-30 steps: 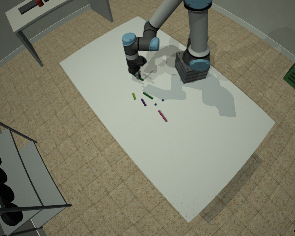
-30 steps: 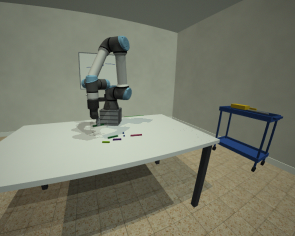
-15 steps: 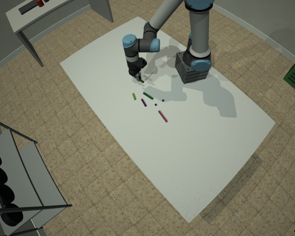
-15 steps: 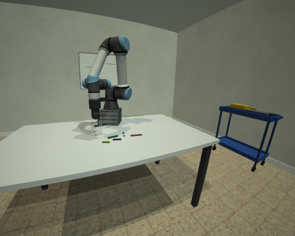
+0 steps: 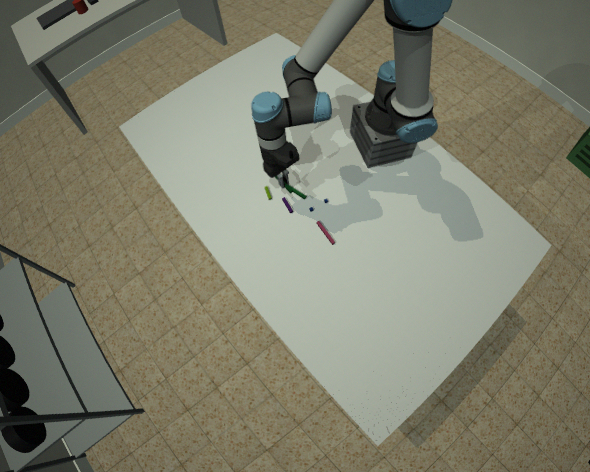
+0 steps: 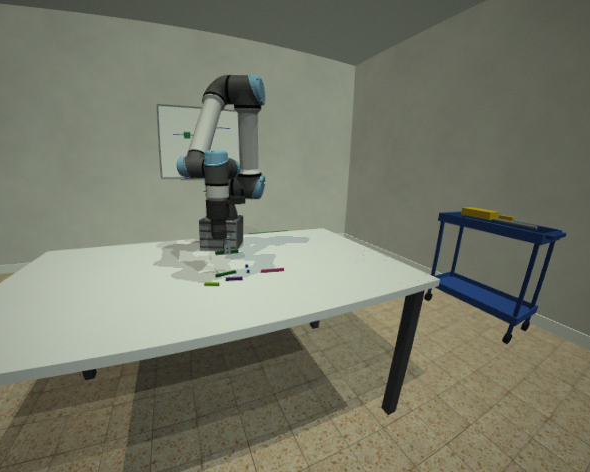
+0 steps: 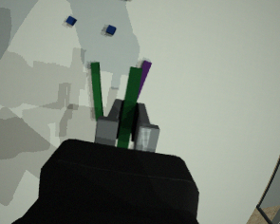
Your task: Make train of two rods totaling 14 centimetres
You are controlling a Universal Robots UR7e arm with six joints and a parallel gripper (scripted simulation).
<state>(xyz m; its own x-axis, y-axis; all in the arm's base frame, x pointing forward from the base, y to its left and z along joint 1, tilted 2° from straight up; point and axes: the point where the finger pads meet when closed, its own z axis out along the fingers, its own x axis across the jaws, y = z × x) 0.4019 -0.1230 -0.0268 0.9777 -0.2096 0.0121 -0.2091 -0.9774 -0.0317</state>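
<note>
White tabletop (image 5: 397, 304) on dark legs, standing on a tiled floor in a grey-walled room. One arm is mounted on a block (image 5: 382, 139) near the far long edge.

Rod count: seven in all. One lime, one purple, two green, two blue, one pink.

Top view, left to right:
- Lime rod (image 5: 268, 192): one, lying flat, leftmost of the group, apart from the others.
- Purple rod (image 5: 287, 204): one, flat, just beside the lime rod, to its right.
- Green rod on the tabletop (image 5: 296, 192): one, flat, close to the purple rod but with a gap between them.
- Blue rods: two small cubes, one (image 5: 311, 208) and the other (image 5: 326, 200), near each other and not touching.
- Pink rod (image 5: 325, 232): one, the longest, flat, rightmost and set apart.

The whole group lies between the block and the near long edge, well away from every corner.

Tool (image 7: 127, 128): closed on the second green rod (image 7: 131, 99), which sits between the two fingers and runs forward past them. In the wrist view this held rod crosses in front of the purple rod and lies roughly alongside the other green rod, with a gap between the two. In the exterior view it shows in front of the block, apparently raised above the surface. The tool hangs over the left part of the group, pointing down.
</note>
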